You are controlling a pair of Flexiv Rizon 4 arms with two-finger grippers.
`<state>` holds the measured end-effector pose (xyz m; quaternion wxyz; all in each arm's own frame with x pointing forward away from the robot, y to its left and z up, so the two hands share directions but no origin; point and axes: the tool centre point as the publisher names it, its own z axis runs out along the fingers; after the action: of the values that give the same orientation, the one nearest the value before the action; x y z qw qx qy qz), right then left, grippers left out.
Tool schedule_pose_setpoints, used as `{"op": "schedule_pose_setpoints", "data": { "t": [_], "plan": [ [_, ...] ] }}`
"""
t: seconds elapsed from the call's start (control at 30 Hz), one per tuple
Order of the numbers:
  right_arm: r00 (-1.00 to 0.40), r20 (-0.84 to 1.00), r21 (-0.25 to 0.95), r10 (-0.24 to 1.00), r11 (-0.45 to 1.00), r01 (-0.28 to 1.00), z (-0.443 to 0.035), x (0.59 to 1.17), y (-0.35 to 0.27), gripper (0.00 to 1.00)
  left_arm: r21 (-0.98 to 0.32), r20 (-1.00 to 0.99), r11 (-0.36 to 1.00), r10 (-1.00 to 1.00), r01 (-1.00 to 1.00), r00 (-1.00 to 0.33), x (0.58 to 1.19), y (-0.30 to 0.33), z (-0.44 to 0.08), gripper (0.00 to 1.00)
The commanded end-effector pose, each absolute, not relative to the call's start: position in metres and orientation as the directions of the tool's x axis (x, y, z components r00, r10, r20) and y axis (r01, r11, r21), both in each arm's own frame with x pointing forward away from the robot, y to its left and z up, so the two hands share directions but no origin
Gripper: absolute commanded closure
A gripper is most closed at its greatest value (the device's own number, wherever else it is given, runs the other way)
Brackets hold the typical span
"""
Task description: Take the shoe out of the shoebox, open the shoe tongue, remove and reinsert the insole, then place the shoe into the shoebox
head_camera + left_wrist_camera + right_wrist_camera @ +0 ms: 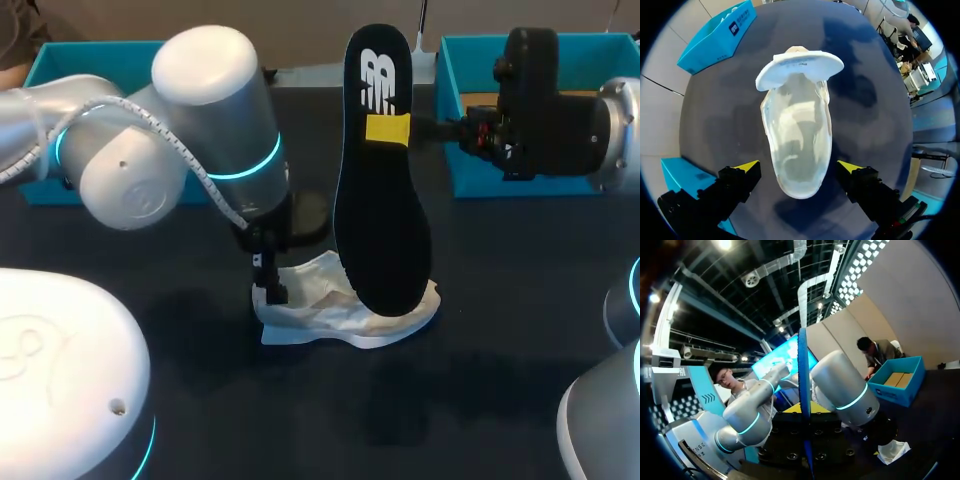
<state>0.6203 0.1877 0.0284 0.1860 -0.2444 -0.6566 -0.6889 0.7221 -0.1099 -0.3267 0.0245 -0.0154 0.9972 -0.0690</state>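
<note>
The right gripper (388, 128) is clamping the black insole (385, 220) near its narrower upper end, holding it upright over the middle of the table (500, 350). In the right wrist view the insole (804, 365) is showing edge-on between the yellow tips. The white shoe (345, 312) is lying on the table just under the insole, its opening (797, 125) facing up. The left gripper (799, 167) is hovering over the shoe's left end, its fingers spread apart on either side and seemingly clear of it. The teal shoebox (520, 182) is sitting at the far right, and another teal box (45, 120) at the far left
</note>
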Motion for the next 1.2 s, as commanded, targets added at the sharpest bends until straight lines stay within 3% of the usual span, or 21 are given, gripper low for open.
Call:
{"op": "schedule_pose_setpoints", "data": {
  "t": [0.03,1.1,1.2],
  "plan": [
    [-0.810,0.581,0.813,0.071,-0.074,0.577,0.029,0.617,0.192,1.00,-0.144,-0.026,0.989,-0.025,-0.021,-0.999,0.738,-0.123,-0.330,0.00],
    [-0.810,0.581,0.813,0.071,-0.074,0.577,0.029,0.617,0.192,1.00,-0.178,0.055,0.983,-0.028,-0.038,-0.998,0.773,-0.177,-0.389,0.00],
    [-0.810,0.581,0.813,0.071,-0.074,0.577,0.029,0.617,0.192,1.00,-0.180,0.058,0.983,-0.020,-0.030,-0.998,0.773,-0.178,-0.391,0.04]
  ]
}}
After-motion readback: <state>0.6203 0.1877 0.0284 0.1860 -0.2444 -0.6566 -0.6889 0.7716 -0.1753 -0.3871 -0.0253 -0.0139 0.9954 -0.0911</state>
